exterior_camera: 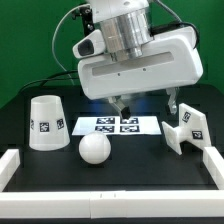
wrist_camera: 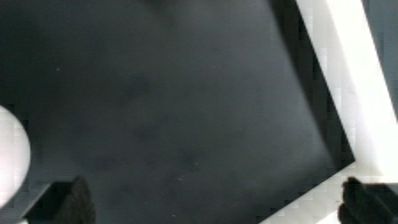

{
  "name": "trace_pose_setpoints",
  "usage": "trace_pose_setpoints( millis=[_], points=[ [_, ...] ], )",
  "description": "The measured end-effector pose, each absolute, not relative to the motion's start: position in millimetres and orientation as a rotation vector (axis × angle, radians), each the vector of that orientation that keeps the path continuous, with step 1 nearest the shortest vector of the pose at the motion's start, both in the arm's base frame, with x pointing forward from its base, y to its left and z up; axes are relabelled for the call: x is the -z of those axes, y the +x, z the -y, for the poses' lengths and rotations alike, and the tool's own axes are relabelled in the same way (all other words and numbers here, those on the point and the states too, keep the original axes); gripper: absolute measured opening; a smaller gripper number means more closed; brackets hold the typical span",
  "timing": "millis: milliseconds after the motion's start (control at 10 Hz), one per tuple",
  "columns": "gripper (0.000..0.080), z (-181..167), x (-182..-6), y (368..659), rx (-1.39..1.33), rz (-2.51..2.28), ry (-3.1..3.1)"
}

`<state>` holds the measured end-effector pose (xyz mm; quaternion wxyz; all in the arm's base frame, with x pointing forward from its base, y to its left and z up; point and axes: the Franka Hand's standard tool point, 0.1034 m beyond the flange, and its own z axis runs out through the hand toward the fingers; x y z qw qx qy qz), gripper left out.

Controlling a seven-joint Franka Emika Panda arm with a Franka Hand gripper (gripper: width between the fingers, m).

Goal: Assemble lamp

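The white cone shade (exterior_camera: pixel 46 122) stands on the black table at the exterior view's left, tag facing front. The white ball bulb (exterior_camera: pixel 95 150) lies in front of the marker board (exterior_camera: pixel 118 125). The angular white base (exterior_camera: pixel 185 130) with tags stands at the exterior view's right. My gripper (exterior_camera: pixel 147 103) hangs open and empty above the bare table in front of the marker board, between shade and base, touching nothing. In the wrist view the gripper (wrist_camera: pixel 210 205) shows only its dark fingertips (wrist_camera: pixel 54 205) over bare dark table.
A low white wall (exterior_camera: pixel 110 183) frames the table along the front and sides. In the wrist view a white strip (wrist_camera: pixel 347 70) runs along one side and a rounded white edge (wrist_camera: pixel 7 150) shows at the other; I cannot tell which parts these are.
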<state>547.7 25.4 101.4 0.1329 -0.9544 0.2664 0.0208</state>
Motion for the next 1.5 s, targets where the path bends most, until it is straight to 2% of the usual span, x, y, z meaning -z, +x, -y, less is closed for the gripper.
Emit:
trace_pose_setpoints(
  millis=[300, 800, 1200, 1500],
  points=[
    [0.0699, -22.8, -95.3, 543.5, -0.106, -0.977, -2.651],
    [0.0699, -29.7, -93.4, 542.8, -0.112, -0.988, -2.642],
    [0.0699, -32.8, -97.3, 518.4, -0.374, -1.222, -2.451],
    [0.0699, -31.5, -96.9, 518.7, -0.374, -1.230, -2.441]
  ],
)
